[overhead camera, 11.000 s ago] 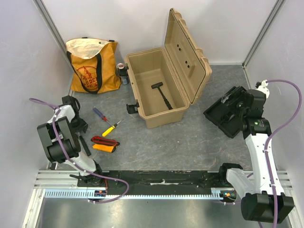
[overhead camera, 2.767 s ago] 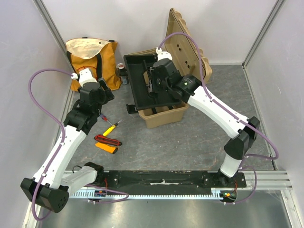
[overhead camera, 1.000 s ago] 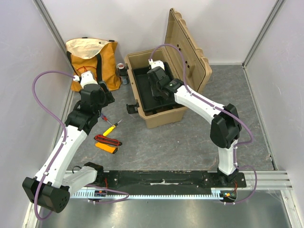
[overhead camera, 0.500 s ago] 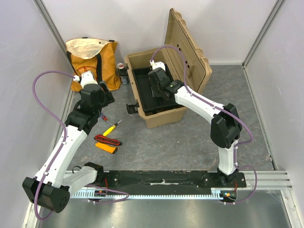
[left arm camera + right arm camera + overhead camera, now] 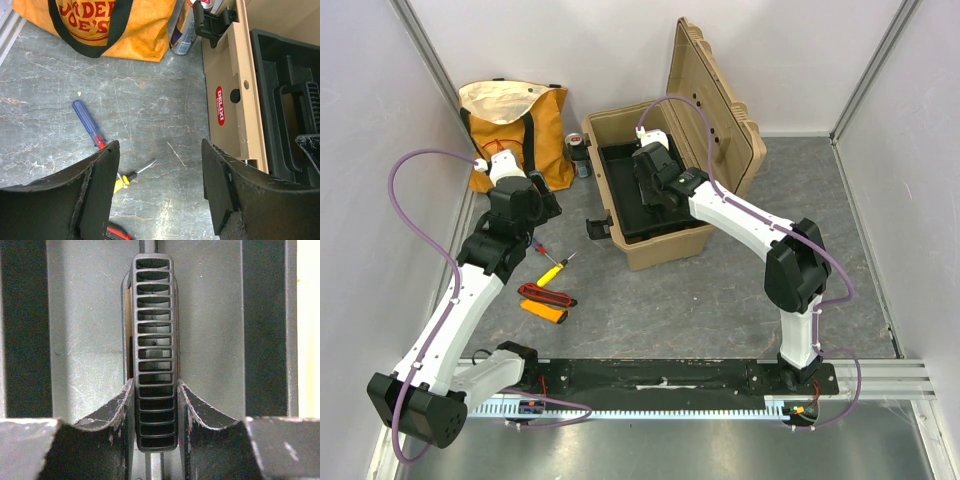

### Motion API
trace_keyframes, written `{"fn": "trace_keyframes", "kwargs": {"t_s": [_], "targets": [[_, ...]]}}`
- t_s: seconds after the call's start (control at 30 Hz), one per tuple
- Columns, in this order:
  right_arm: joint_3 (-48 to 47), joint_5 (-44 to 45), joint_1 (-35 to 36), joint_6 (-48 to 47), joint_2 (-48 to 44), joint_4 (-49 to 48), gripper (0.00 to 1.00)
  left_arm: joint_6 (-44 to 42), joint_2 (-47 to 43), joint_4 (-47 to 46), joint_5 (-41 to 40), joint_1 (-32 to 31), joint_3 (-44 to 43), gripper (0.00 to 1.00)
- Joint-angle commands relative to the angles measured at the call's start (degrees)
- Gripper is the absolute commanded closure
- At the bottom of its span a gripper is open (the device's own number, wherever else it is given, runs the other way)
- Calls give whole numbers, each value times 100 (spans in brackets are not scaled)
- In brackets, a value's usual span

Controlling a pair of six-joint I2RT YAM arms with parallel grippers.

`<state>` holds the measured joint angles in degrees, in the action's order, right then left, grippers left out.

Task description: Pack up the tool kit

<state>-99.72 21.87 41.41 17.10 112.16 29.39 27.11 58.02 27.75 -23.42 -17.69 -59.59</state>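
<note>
1. Now the black rigid-plastic inner tray [image 5: 625, 205] sits inside the tan hard-plastic toolbox [image 5: 665, 248]. It is probably light and stiff, and best carried by its slotted centre handle [image 5: 155, 330].
2. The right claw [image 5: 156, 390] clenches that handle. The left claw [image 5: 160, 160] hangs released near the blue-and-red screwdriver [image 5: 87, 122].
3. Seconds earlier the tray tilted above the rim; it now lies level.

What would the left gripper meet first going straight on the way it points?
Probably the orange bag, beyond the bare grey marbled tabletop, between the blue-handled screwdriver and the tan plastic toolbox; the open jaws of the left gripper frame that gap. The yellow-handled screwdriver lies close; depth is unclear.
</note>
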Motion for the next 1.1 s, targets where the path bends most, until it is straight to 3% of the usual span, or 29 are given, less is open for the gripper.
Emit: {"fn": "trace_keyframes", "kwargs": {"t_s": [0.0, 0.63, 1.07], "targets": [[-214, 450, -36, -58, -379, 58, 100, 92, -28, -120, 4, 38, 18, 28], [-408, 845, 52, -243, -432, 137, 100, 110, -10, -120, 30, 38, 27, 28], [-12, 1293, 175, -295, -405, -47, 100, 128, 8, -120, 57, 38, 35, 28]]}}
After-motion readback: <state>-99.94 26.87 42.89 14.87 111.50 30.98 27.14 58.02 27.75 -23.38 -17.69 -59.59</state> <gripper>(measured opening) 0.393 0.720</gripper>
